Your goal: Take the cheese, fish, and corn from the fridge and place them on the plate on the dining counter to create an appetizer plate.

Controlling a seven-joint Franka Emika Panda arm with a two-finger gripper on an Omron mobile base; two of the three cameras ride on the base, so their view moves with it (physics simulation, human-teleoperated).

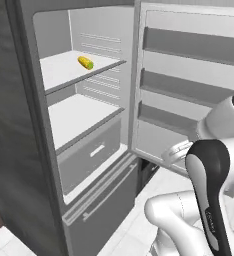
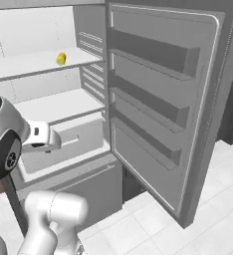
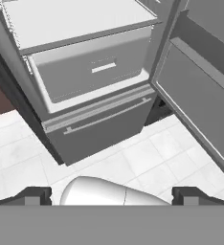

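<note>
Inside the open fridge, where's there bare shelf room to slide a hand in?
In the fridge, the upper shelf is bare left of and in front of the corn, which lies near its right side. The lower shelf above the drawer is bare throughout. Nowhere is crowded.

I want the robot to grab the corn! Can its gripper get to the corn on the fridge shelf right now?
Probably yes. The fridge door is swung wide open, and the corn lies alone on the upper shelf with nothing in front of it. The gripper is open but points low, toward the drawer, so the arm must lift first.
</note>
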